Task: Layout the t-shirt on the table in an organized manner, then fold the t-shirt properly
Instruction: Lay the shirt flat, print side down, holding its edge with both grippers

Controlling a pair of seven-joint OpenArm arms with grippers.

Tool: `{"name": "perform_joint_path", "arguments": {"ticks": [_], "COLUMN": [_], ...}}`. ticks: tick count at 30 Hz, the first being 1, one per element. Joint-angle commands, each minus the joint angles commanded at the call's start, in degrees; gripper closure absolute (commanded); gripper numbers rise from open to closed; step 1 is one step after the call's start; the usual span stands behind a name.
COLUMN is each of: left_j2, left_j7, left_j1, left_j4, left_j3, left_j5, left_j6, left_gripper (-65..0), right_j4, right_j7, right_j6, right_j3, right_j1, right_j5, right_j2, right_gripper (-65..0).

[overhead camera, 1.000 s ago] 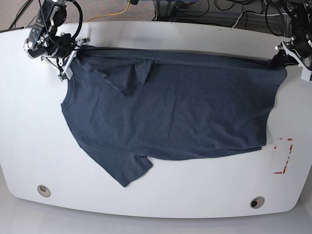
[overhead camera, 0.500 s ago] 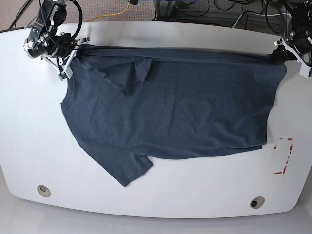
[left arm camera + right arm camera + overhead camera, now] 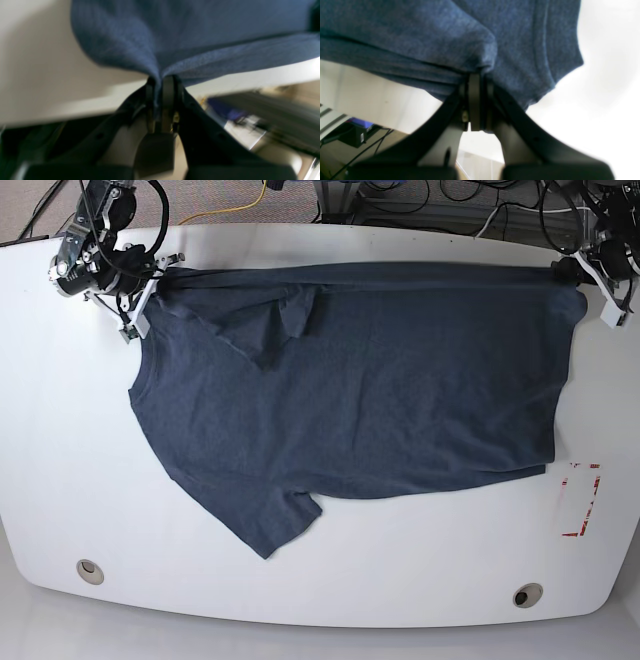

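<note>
Base view showed the shirt (image 3: 350, 390) stretched sideways between both claws; left claw (image 3: 568, 272) and right claw (image 3: 152, 280) each pinched a far corner, cloth lying toward the near edge

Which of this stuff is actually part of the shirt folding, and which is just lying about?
Part of the job: t-shirt, table, left claw and right claw, both gripping the shirt.

Just there: red tape rectangle, two grey grommets, cables behind the table.

A robotics lab: white table (image 3: 320, 600) with red tape (image 3: 582, 500), cables (image 3: 440, 200) strewn on carpet behind.
</note>
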Motion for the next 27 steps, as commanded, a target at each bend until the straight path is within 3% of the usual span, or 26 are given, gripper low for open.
{"name": "perform_joint_path", "arguments": {"ticks": [4, 13, 27], "left_j2": [0.00, 0.00, -1.58], "left_j7": [0.88, 8.35, 8.35], "left_j1": [-0.53, -10.46, -18.81], "left_j4": [0.18, -0.09, -9.05], "left_j3": [0.09, 0.70, 6.33], "left_j5": [1.05, 1.23, 1.23], "left_j6": [0.18, 0.18, 0.00], "left_gripper": [-1.1, -1.1, -1.3], "right_j4": [0.00, 0.09, 0.09], "right_j7": [0.00, 0.00, 0.00], "right_j6": [0.00, 0.00, 0.00], "right_j3": [0.00, 0.00, 0.09], "right_j1": [0.00, 0.53, 1.93], "right_j5": [0.00, 0.26, 0.35], "right_j2": [-0.09, -0.18, -0.18], "right_gripper": [-0.2, -0.2, 0.0]}}
